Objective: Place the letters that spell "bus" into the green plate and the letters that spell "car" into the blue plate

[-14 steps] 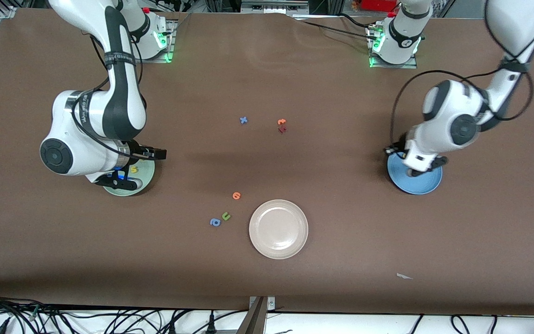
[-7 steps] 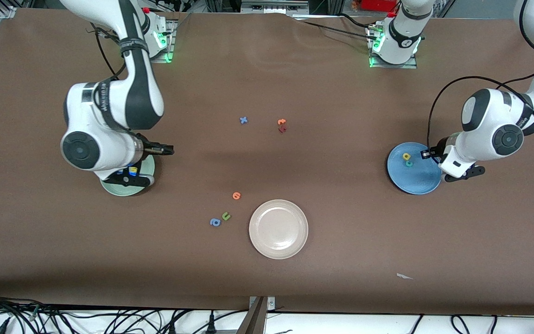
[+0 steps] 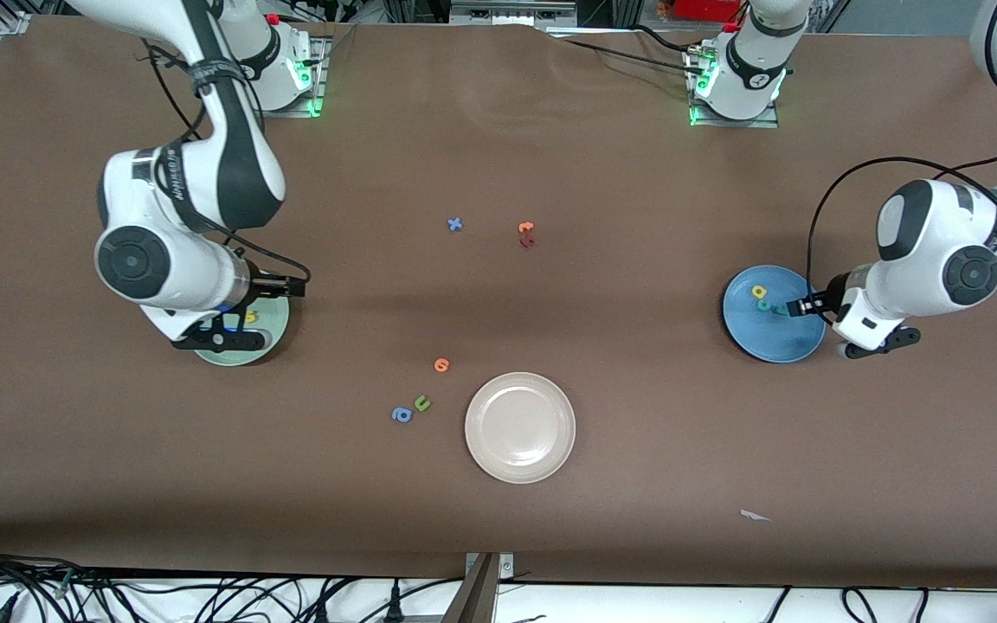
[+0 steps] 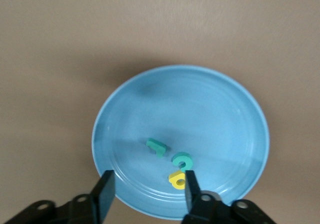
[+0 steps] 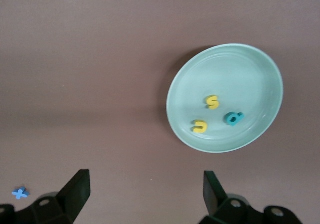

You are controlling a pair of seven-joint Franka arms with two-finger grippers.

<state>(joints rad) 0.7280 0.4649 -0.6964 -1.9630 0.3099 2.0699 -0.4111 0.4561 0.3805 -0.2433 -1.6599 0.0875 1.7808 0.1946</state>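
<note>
In the blue plate (image 3: 788,342) (image 4: 220,114) lie the teal c (image 3: 763,305) (image 4: 182,160), the yellow a (image 3: 759,292) (image 4: 177,179) and the thin teal r (image 3: 778,308) (image 4: 156,146). My left gripper (image 3: 879,343) (image 4: 148,196) hangs open over that plate's rim, holding nothing. The green plate (image 3: 243,356) (image 5: 250,74) holds the yellow s (image 3: 249,318) (image 5: 213,102), the yellow u (image 5: 199,127) and the teal b (image 5: 233,117). Beside it my right gripper (image 3: 221,340) (image 5: 146,189) is in the air, open and empty; its arm hides part of the plate in the front view.
A beige plate (image 3: 520,427) sits mid-table near the front camera. Beside it lie an orange round letter (image 3: 441,364), a green u (image 3: 421,402) and a blue a (image 3: 401,414). Farther off are a blue x (image 3: 455,224) (image 5: 20,193) and orange and dark red letters (image 3: 526,234).
My left gripper has opened and drawn back from over the blue plate toward the left arm's end, and the teal r now shows in the plate. The right arm shifted slightly.
</note>
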